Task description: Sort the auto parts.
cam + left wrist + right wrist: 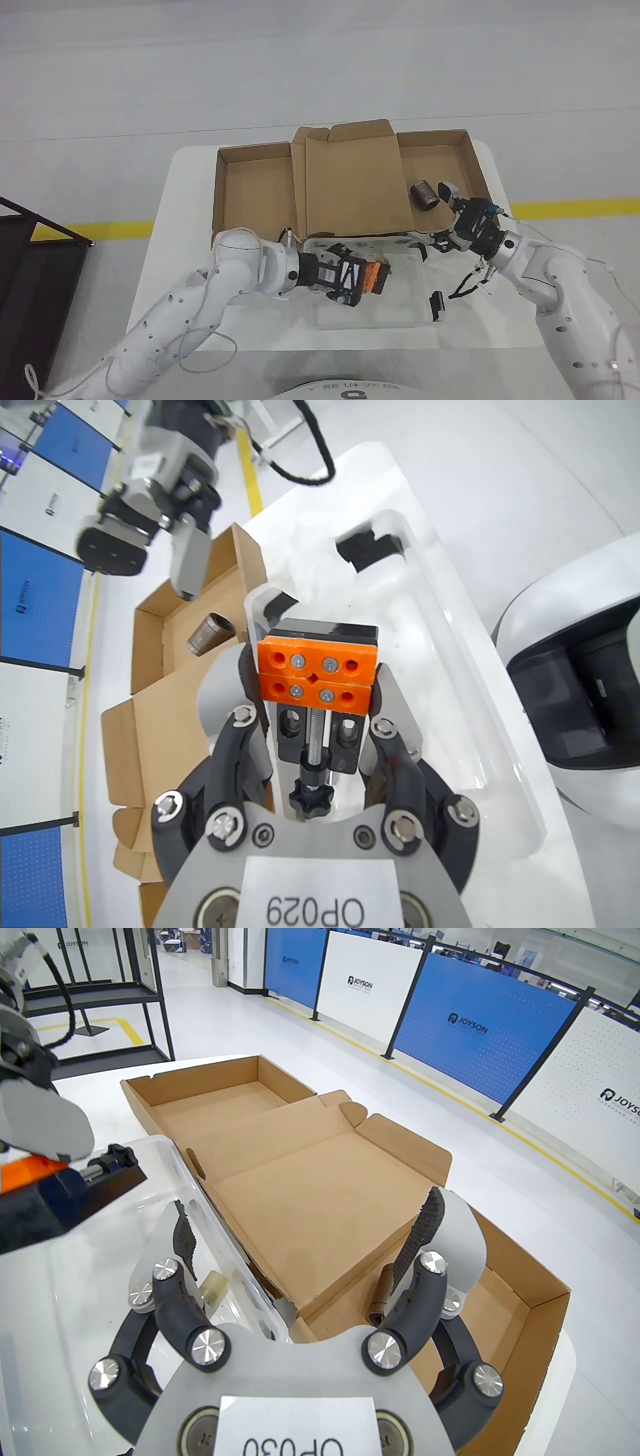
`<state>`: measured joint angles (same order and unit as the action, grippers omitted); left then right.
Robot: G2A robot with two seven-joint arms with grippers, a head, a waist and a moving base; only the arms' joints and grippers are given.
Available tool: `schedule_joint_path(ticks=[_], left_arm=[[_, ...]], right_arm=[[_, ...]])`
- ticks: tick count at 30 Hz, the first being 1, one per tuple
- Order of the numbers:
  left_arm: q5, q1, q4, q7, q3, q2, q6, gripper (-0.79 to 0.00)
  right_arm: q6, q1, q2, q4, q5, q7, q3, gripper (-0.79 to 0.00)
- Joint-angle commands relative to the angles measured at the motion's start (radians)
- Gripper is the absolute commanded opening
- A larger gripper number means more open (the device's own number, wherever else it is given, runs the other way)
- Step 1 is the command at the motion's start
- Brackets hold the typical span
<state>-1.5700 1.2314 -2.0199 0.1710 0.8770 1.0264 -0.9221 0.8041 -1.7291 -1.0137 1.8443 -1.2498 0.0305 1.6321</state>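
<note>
My left gripper (350, 273) (315, 687) is shut on a small black vise with orange jaws (315, 680) (372, 275), held above the clear plastic tray (390, 312) (500, 750). The vise (50, 1183) also appears in the right wrist view. My right gripper (447, 215) (305, 1228) is open and holds nothing, at the border between the tray and the cardboard box's right compartment. A dark metal cylinder (427, 193) (210, 633) (381, 1290) lies in that compartment, just beyond the right fingers (430, 1223).
The cardboard box (255, 190) (280, 1188) stands behind the tray, with a folded flap across its middle. A black part (437, 305) (370, 545) lies at the tray's right end. A small cream piece (212, 1285) rests in the tray. A black rack (30, 260) stands left of the table.
</note>
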Motion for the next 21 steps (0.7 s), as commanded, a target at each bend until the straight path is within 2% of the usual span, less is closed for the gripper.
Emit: schedule_joint_path(ticks=[1,5,9,12,15,21], left_arm=[[0.0,0.02,-0.046,-0.014,0.05,-0.01,0.008,-0.785],[-0.03,0.06,-0.121,-0.028,0.179,-0.033,0.031,-0.785],[-0.046,0.111,-0.12,-0.04,0.315,-0.054,0.033,-0.785],[-0.062,0.146,-0.044,-0.034,0.4,-0.065,0.055,-0.785],[-0.043,0.168,0.05,-0.059,0.446,-0.071,0.07,-0.785],[-0.105,0.174,0.191,-0.078,0.461,-0.075,0.108,-0.785]], right_arm=[[0.0,0.0,0.0,0.0,-0.001,0.001,0.0,0.0],[0.0,0.0,0.0,0.0,-0.001,0.001,0.0,0.0],[0.0,0.0,0.0,0.0,-0.001,0.001,0.0,0.0],[0.0,0.0,0.0,0.0,-0.001,0.001,0.0,0.0],[0.0,0.0,0.0,0.0,-0.001,0.001,0.0,0.0],[0.0,0.0,0.0,0.0,-0.001,0.001,0.0,0.0]])
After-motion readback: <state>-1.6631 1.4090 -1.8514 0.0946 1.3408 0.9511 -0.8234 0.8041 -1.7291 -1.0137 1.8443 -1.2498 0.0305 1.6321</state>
